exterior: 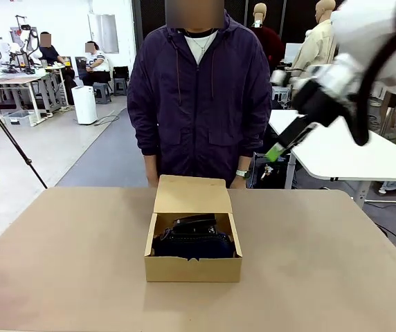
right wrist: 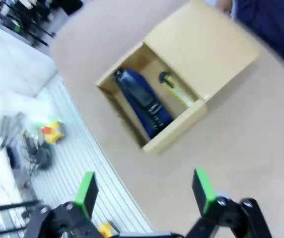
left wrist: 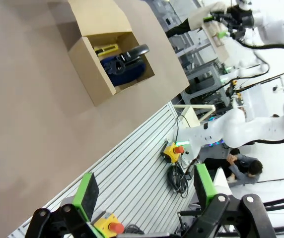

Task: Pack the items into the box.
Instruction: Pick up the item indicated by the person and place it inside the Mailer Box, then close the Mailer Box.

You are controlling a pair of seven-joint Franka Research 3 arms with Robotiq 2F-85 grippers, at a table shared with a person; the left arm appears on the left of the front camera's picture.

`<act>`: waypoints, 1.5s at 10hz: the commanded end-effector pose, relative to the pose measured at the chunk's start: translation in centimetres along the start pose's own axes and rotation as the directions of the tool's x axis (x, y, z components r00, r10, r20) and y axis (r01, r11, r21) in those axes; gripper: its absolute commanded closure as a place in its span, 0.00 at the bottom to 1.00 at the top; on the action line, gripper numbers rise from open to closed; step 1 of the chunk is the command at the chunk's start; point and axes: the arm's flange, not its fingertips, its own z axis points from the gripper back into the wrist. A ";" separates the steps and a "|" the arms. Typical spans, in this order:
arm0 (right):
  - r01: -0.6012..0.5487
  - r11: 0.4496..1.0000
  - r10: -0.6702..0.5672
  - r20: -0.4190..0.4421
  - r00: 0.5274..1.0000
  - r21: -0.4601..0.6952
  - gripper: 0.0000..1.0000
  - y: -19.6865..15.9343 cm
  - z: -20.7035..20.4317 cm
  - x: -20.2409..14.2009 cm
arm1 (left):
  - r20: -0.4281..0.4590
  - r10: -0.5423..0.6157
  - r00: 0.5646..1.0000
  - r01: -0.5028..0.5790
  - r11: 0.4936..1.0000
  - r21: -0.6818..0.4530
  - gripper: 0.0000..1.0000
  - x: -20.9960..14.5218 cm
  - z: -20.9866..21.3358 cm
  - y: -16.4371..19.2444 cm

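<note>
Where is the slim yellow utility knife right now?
In the left wrist view, the slim yellow utility knife lies inside the open brown cardboard box, beside the dark navy soft pouch.

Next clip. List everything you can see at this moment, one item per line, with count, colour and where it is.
box: one, brown cardboard, mid-table, flap lid open toward the person.
pouch: one, dark navy, inside the box.
stapler: one, black, lying on top of the pouch.
utility knife: one, yellow, in the box beside the pouch.
table: one, tan, carrying the box.
person: one, dark purple jacket, standing at the far side behind the box.
left gripper: one, black with green pads, well away from the box, jaws open and empty.
right gripper: one, black with green pads, raised high above the table, jaws open and empty.
</note>
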 end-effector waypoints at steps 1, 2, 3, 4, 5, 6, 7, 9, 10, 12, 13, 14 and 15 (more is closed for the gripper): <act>0.215 0.952 -0.262 0.221 0.939 0.216 0.00 -0.3 -0.3 -5.1 | -0.006 -0.006 1.000 0.006 1.000 -0.007 0.00 -0.1 0.2 0.1; 0.246 0.902 -0.363 0.319 0.875 0.354 0.00 -1.8 0.8 -9.4 | -0.006 -0.006 1.000 0.006 1.000 -0.007 0.00 -0.1 0.2 0.1; 0.275 0.866 -0.444 0.391 0.806 0.417 0.00 -2.8 1.5 -12.8 | -0.006 -0.006 1.000 0.006 1.000 -0.007 0.00 -0.1 0.2 0.1; 0.271 0.847 -0.478 0.431 0.765 0.458 0.00 -3.6 2.0 -15.3 | -0.006 -0.006 1.000 0.006 1.000 -0.007 0.00 -0.1 0.2 0.1; 0.315 0.827 -0.523 0.432 0.735 0.467 0.00 -4.5 1.9 -16.3 | -0.006 -0.006 1.000 0.006 1.000 -0.007 0.00 -0.1 0.2 0.1; 0.368 0.829 -0.526 0.362 0.770 0.422 0.00 -4.9 1.1 -15.0 | -0.006 -0.006 1.000 0.006 1.000 -0.007 0.00 -0.1 0.2 0.1; 0.329 0.826 -0.513 0.368 0.775 0.458 0.00 -4.7 2.1 -16.2 | -0.006 -0.006 1.000 0.006 1.000 -0.007 0.00 -0.1 0.2 0.1; 0.329 0.826 -0.513 0.368 0.775 0.458 0.00 -4.7 2.1 -16.2 | -0.006 -0.006 1.000 0.006 1.000 -0.007 0.00 -0.1 0.2 0.1; 0.329 0.826 -0.513 0.368 0.775 0.458 0.00 -4.7 2.1 -16.2 | -0.006 -0.006 1.000 0.006 1.000 -0.007 0.00 -0.1 0.2 0.1; 0.329 0.826 -0.513 0.368 0.775 0.458 0.00 -4.7 2.1 -16.2 | -0.006 -0.006 1.000 0.006 1.000 -0.007 0.00 -0.1 0.2 0.1; 0.329 0.826 -0.513 0.368 0.775 0.458 0.00 -4.7 2.1 -16.2 | -0.006 -0.006 1.000 0.006 1.000 -0.007 0.00 -0.1 0.2 0.1; 0.329 0.826 -0.513 0.368 0.775 0.458 0.00 -4.7 2.1 -16.2 | -0.006 -0.006 1.000 0.006 1.000 -0.007 0.00 -0.1 0.2 0.1; 0.329 0.826 -0.513 0.368 0.775 0.458 0.00 -4.7 2.1 -16.2 | -0.006 -0.006 1.000 0.006 1.000 -0.007 0.00 -0.1 0.2 0.1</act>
